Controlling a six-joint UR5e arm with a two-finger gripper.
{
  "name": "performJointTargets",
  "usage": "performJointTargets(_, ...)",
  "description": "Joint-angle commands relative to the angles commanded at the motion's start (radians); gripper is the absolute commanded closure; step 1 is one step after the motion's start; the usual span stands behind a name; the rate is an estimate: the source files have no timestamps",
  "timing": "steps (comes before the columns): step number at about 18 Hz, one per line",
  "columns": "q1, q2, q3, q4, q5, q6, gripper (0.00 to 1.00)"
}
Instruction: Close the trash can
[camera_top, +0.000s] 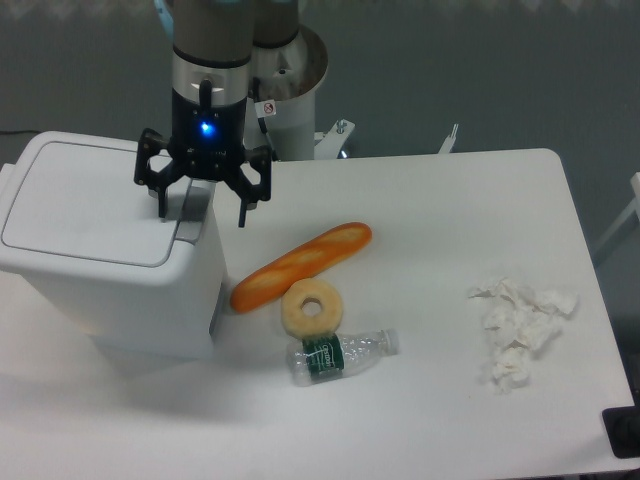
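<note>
Silver wrist; black gripper (201, 212) body, blue light; thin black fingers (242, 213).
</note>
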Motion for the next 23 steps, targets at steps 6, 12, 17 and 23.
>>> performJointTargets(6,0.008,0.0,0.014,0.003,-0.003,0.0,0.0)
performJointTargets(12,0.028,0.002,0.098,-0.005,-0.018,-0.003,0.0)
performJointTargets(17,0.176,-0.06,0.138,-0.002,-0.017,0.089,0.0)
performJointTargets(23,0.382,-0.244,0.178,0.043,0.017,0.335,0.0)
